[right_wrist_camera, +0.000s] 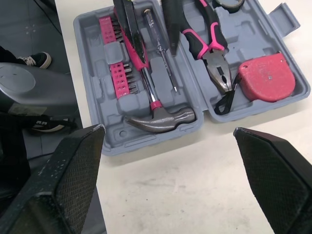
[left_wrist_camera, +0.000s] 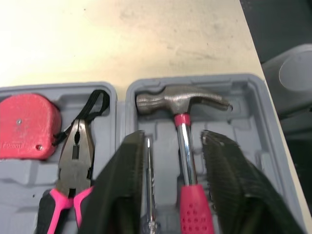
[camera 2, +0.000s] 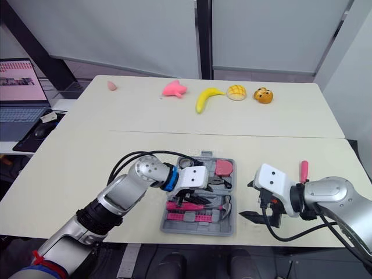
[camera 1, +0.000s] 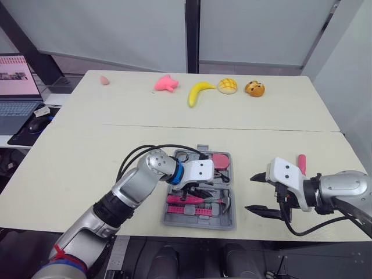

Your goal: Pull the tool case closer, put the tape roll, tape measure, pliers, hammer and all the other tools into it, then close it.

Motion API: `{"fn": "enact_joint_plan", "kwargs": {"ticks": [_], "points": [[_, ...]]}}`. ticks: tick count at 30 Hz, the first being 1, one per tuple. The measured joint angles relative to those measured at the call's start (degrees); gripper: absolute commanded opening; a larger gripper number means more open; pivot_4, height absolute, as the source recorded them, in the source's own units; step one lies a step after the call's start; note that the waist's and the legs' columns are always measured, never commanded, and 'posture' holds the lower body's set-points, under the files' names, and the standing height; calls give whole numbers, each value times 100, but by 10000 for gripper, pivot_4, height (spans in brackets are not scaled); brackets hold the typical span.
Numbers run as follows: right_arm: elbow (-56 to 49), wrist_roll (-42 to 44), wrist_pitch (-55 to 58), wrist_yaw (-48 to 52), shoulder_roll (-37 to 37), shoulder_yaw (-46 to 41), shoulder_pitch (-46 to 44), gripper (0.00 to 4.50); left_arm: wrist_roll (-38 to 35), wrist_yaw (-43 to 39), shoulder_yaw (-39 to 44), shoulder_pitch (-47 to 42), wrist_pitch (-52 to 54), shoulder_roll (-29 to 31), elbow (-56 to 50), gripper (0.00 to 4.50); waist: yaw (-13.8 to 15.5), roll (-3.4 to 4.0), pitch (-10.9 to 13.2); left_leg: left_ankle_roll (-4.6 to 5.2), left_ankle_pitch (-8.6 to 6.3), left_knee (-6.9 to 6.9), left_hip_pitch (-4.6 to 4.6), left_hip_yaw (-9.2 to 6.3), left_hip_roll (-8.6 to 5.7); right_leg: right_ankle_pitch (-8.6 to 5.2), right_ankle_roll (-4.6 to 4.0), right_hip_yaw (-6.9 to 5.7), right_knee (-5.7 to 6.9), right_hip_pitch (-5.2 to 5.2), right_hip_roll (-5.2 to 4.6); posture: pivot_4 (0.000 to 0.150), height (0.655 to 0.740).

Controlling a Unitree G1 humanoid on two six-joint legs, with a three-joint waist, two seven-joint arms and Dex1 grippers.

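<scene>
Narrowly parted, left gripper [left_wrist_camera: 173,139] straddles the hammer [left_wrist_camera: 180,100] handle (inside the tool case [left_wrist_camera: 248,97]); right gripper [camera 1: 251,192] gapes wide, empty.

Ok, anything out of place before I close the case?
Yes: a pink-handled tool lies on the table just beyond the right gripper, outside the tool case. Inside, the hammer, pliers and tape measure sit flat in their slots; nothing else looks askew.

Hammer [left_wrist_camera: 181,105] grip, pliers [left_wrist_camera: 74,156] handles cut off by frame edge; tape measure [left_wrist_camera: 27,126] partly cropped.
</scene>
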Motion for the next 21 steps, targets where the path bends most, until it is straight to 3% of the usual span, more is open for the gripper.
{"fn": "enact_joint_plan", "kwargs": {"ticks": [2, 21], "points": [[1, -1, 0, 0, 0, 2, -3, 45000, -23, -139, 2, 0, -172, 48, 172, 144, 1, 0, 0, 0, 0, 0, -2, 1, 0, 0, 0, 1, -2, 0, 0, 1500, 7369], [5, -12, -43, -4, 1, 3, 20, 45000, 656, -222, -222, 222, -1279, 132, 797, 144, 2, 2, -2, 0, 0, 1, 0, 1, 0, 0, 0, 1, 1, 2, 0, 1500, 7369]]}}
